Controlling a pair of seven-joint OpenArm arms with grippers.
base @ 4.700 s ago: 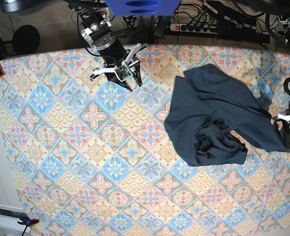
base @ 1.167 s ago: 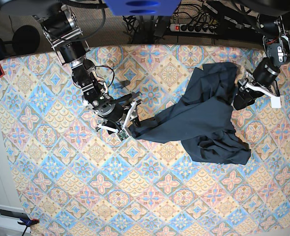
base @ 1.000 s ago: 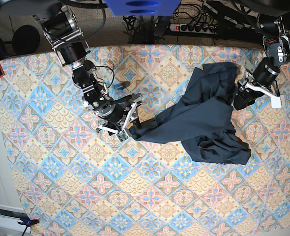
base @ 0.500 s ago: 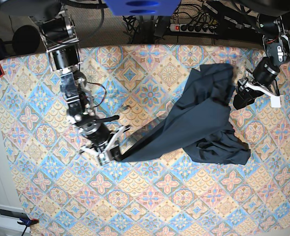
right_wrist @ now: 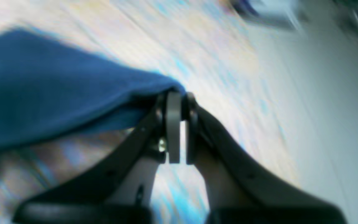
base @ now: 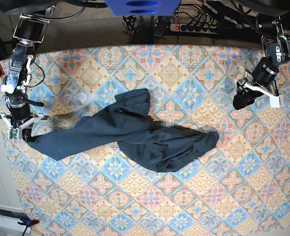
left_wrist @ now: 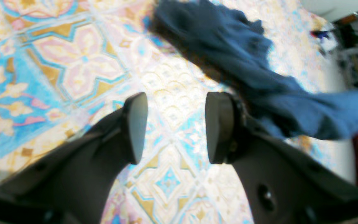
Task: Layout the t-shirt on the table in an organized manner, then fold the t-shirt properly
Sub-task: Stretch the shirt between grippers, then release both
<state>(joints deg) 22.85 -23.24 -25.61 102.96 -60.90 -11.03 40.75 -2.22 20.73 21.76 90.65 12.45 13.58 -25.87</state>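
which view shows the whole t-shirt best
The base view: the t-shirt lies stretched and rumpled across the table, all of it in frame. The right wrist view shows only the blurred edge pinched by the right gripper; the left wrist view shows a distant bunched part.

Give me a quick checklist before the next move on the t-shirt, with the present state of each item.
1. Right gripper shut on the t-shirt edge: ok, cloth pinched between its jaws.
2. Left gripper free to take a second corner: ok, jaws open, nothing between them.
3. Left gripper clear of the cloth: ok, it stands apart from it at the far side of the table.
4. T-shirt laid flat: not ok, bunched and creased in the middle.
5. Garment fully on the table: not ok, the right gripper holds one end up.
6. Sleeves and collar located: cannot tell.
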